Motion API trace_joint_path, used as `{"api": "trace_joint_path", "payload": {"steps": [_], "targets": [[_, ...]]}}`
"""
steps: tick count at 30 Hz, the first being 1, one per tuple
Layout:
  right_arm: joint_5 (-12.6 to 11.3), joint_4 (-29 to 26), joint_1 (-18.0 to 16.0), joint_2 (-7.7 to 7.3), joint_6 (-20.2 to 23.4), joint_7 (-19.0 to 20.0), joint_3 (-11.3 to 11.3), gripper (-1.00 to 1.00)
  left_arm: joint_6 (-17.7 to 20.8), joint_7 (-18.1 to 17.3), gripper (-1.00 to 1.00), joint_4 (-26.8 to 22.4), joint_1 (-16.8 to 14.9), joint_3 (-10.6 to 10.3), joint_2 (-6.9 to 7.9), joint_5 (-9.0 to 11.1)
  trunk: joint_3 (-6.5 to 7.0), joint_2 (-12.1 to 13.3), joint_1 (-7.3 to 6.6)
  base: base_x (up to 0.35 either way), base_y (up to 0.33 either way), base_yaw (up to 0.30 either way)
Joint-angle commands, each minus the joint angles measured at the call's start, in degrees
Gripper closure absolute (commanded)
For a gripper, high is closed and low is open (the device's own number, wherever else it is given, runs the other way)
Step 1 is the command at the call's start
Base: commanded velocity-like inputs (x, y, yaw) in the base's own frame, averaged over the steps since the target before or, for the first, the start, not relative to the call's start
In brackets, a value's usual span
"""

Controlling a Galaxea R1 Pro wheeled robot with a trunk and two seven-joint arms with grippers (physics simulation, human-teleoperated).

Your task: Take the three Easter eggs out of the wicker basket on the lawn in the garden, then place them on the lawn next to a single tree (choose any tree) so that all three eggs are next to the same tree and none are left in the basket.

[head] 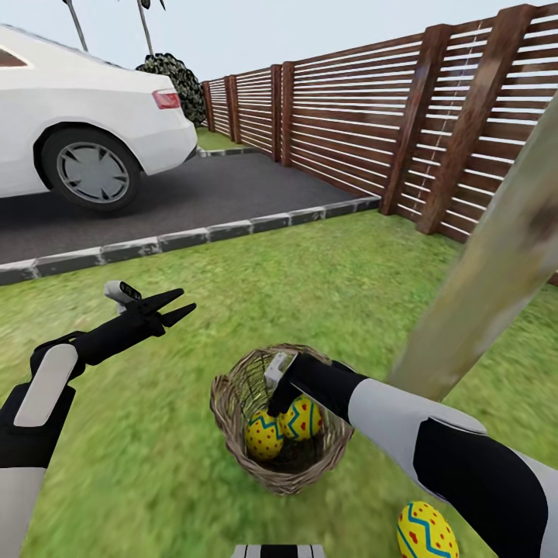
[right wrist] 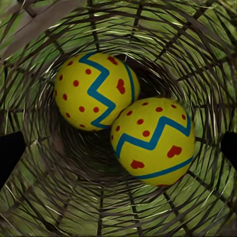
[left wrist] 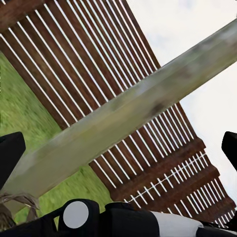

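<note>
The lawn [head: 232, 302] spreads green and patchy from the stone kerb [head: 194, 235] of the asphalt driveway [head: 201, 194], where a white car [head: 85, 116] is parked, across to the slatted wooden fence [head: 372, 116]. The tree [head: 488, 271] rises as a pale, mottled trunk leaning across the right of the head view; in the left wrist view it [left wrist: 133, 118] crosses in front of the fence [left wrist: 74, 59].

The wicker basket [head: 232, 418] sits on the grass just beside the foot of the trunk. The right gripper [head: 280, 403] reaches down into its mouth, just above two Easter eggs [head: 283, 430] lying side by side and touching on the dark bottom. In the right wrist view the eggs [right wrist: 126, 121] lie straight ahead between the two dark fingertips [right wrist: 10, 155], which stand wide apart at either edge and touch neither egg; the woven wall [right wrist: 44, 207] rings them.

The left gripper [head: 180, 304] hovers over bare grass well apart from the basket, its fingers spread and holding nothing.

A third egg [head: 425, 531] lies on the grass near the trunk, outside the basket.
</note>
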Motion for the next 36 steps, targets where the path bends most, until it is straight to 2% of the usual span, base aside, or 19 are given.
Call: {"api": "trace_joint_path", "payload": {"steps": [1, 7, 13, 36], "targets": [[0.0, -0.03, -0.07, -0.01, 0.16, 0.11, 0.23, -1.0, 0.23, -0.22, -1.0, 0.01, -0.04, 0.03, 0.0, -0.1, -0.05, -0.02, 0.02, 0.315, 0.001, 0.0], [0.0, 0.07, -0.07, -0.06, 0.2, -0.02, 0.23, -1.0, 0.23, -0.22, -1.0, 0.01, -0.04, 0.01, 0.0, -0.1, -0.05, -0.02, 0.02, 0.305, 0.0, 0.0], [-0.13, 0.55, -0.06, -0.12, 0.36, 0.01, 0.16, -1.0, 0.16, -0.23, -1.0, 0.01, -0.04, 0.01, 0.0, -0.1, -0.05, -0.02, 0.02, 0.057, 0.0, 0.0], [0.17, 0.68, 0.03, -0.1, 0.64, -0.63, 0.32, -1.0, 0.22, -0.66, -1.0, 0.01, -0.04, 0.01, 0.0, -0.1, -5.15, -0.33, 0.61, 0.0, 0.0, 0.0]]}}
